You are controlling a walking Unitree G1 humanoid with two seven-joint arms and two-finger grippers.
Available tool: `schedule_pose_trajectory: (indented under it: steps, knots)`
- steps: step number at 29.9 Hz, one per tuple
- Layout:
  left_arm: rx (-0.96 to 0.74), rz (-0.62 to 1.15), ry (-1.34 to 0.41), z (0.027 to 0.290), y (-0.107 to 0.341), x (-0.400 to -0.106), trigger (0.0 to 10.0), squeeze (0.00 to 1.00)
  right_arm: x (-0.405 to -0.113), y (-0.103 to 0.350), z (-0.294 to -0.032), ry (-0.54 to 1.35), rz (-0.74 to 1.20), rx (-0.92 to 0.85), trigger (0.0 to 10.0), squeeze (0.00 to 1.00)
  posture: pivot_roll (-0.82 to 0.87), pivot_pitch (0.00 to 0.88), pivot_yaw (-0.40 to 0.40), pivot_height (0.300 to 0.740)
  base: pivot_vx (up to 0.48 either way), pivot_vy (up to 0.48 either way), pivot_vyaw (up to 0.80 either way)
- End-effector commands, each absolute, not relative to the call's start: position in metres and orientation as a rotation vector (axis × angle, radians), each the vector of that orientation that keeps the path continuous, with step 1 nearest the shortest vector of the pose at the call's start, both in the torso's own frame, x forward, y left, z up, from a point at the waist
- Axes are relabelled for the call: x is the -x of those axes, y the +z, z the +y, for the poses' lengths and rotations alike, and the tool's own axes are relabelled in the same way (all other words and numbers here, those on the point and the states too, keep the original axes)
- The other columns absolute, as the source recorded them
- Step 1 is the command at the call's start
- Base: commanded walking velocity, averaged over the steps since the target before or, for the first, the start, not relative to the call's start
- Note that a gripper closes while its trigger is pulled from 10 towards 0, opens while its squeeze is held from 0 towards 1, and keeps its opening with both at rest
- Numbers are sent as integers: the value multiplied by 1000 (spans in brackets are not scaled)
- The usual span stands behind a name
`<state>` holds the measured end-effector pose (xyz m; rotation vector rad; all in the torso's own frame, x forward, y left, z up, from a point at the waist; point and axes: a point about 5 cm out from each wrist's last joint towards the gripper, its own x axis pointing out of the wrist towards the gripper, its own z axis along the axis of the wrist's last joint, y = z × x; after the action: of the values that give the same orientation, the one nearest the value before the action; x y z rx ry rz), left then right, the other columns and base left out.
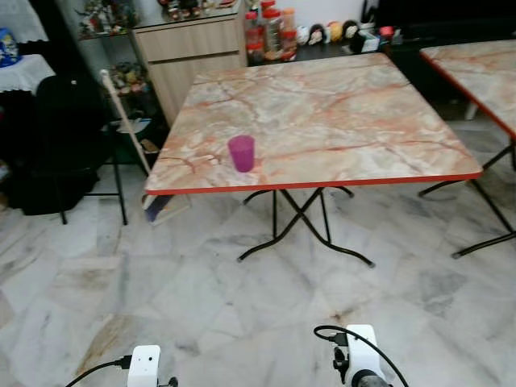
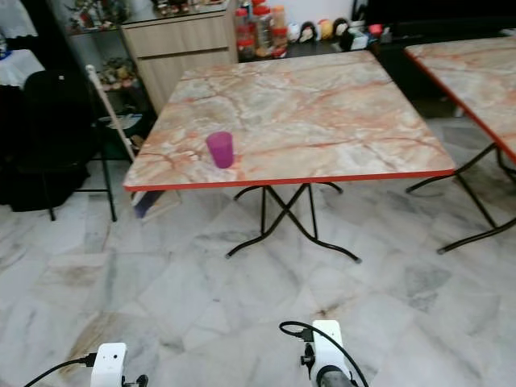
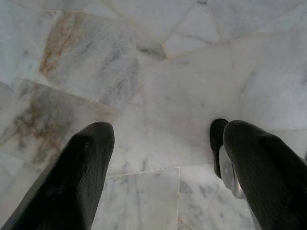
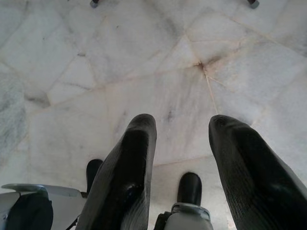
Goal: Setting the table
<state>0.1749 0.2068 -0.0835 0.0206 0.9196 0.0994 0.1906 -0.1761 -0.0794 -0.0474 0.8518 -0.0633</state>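
Standing at the table's (image 1: 387,129) near edge toward eleven o'clock, the cup (image 1: 241,152) risks a knock if the robot approaches carelessly. Left gripper (image 3: 163,158) and right gripper (image 4: 182,153) hang over the floor (image 1: 201,298), fingers spread wide, empty.

A broom (image 1: 125,121) leans beside a black chair (image 1: 60,141) near jars (image 1: 270,32).
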Motion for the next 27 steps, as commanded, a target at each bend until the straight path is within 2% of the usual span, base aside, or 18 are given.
schedule_pose_trajectory:
  steps: [1, 4, 10, 25, 27]
  knots:
    - [-36, 912, 93, 208, -82, -178, 10000, 0, -193, -78, -176, -77, 838, 34, 10000, 0, 10, 0, 121, 740, 259, 0, 0]
    - [-36, 912, 95, 208, -82, -177, 10000, 0, -194, -78, -176, -83, 833, 26, 10000, 0, 10, 0, 121, 740, 259, 0, 0]
    - [-20, 912, 115, 207, -82, -177, 10000, 0, -191, -79, -177, -81, 846, 9, 10000, 0, 25, 0, 110, 740, 315, 0, -650]
    - [9, 910, 138, 202, -83, -177, 10000, 0, -198, -75, -181, -58, 827, 68, 10000, 0, 28, 0, 86, 740, 359, 0, 0]
    - [14, 908, 143, 202, -83, -178, 10000, 0, -199, -74, -182, -45, 828, 89, 10000, 0, 33, 0, 81, 740, 394, 0, 800]
